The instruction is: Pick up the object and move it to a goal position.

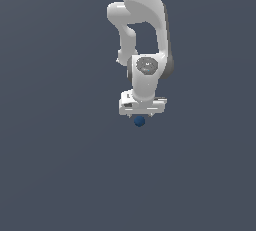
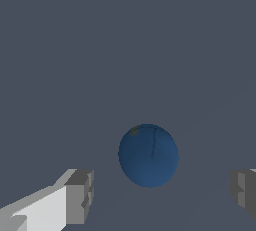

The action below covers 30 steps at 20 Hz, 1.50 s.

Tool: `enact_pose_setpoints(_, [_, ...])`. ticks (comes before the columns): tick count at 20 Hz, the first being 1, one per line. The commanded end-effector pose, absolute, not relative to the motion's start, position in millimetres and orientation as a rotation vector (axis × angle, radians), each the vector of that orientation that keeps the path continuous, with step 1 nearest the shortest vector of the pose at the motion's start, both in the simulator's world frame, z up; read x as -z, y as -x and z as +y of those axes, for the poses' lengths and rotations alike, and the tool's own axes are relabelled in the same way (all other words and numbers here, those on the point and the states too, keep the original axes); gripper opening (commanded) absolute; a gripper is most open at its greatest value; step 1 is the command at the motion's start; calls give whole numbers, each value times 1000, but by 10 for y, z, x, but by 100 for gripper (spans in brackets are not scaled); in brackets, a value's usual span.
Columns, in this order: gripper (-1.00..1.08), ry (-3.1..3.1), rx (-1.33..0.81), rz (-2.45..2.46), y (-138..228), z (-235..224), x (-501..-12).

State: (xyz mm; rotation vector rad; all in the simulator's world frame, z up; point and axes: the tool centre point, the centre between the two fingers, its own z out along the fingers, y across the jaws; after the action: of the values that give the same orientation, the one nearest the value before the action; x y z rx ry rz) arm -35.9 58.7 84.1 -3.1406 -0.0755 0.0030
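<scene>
smooth, round dark blue ball point(image 2: 148, 155) between blocky grey fingertips point(image 2: 80, 196) of white pincer point(image 1: 141, 114), spread apart, untouching; plain grey desk point(image 1: 60, 165) beneath.

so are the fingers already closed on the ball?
No: in the wrist view the two fingers stand wide apart, with clear gaps between each and the blue ball sitting between them.

ball point(image 2: 148, 155): dark blue, faintly marked | claw point(image 2: 160, 195): white, grey fingertips point(image 2: 80, 195) | arm point(image 1: 142, 30): white | ground point(image 1: 50, 150): slate grey
</scene>
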Motion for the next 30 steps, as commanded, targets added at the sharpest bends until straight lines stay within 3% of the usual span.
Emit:
enact_pose_setpoints(1, [100,3141,0,-74,376,600,-812])
enact_pose_setpoints(21, [100,3141,0,-73,381,600,-309])
enact_pose_setpoints(22, [-100,3141,0,-73,381,600,-309])
enact_pose_setpoints(30, [-100,3141,0,-73,381,600,-309])
